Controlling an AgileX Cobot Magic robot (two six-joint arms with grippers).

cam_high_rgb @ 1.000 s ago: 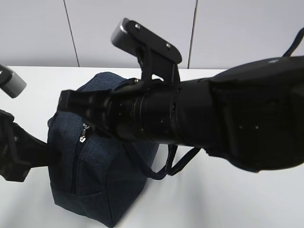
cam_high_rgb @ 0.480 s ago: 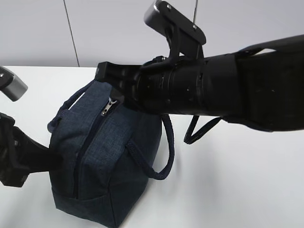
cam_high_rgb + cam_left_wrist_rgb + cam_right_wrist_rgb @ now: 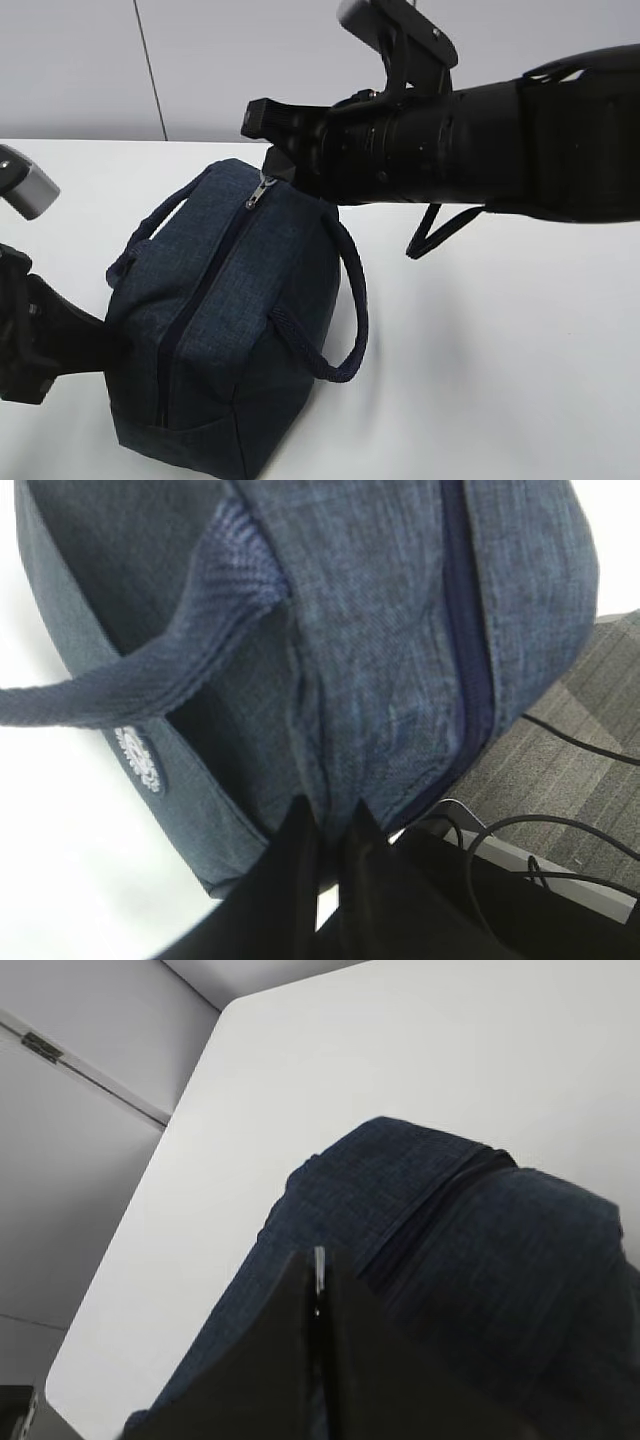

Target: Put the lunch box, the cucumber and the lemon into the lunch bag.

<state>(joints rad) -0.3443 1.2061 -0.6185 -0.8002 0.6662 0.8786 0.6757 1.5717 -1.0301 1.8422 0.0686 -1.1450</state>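
Observation:
The dark navy lunch bag (image 3: 240,330) stands on the white table with its top zipper drawn shut along most of its length. My right gripper (image 3: 272,168) is over the bag's far end, shut on the silver zipper pull (image 3: 258,192); the pull shows as a thin metal strip (image 3: 318,1265) between the closed jaws. My left gripper (image 3: 105,340) is at the bag's near left end, shut on a pinch of the bag's fabric (image 3: 330,820). The lunch bag fills the left wrist view (image 3: 380,630) and shows in the right wrist view (image 3: 480,1250). The lunch box, cucumber and lemon are out of view.
Two loop handles hang off the bag, one toward the right (image 3: 345,300) and one at the left (image 3: 160,215). A black cable (image 3: 440,225) dangles under the right arm. The table's edge, the grey floor (image 3: 590,730) and cables show in the left wrist view.
My right gripper has moved up and to the right along the bag's top with the zipper pull, closing the zipper behind it. The left gripper has kept its hold.

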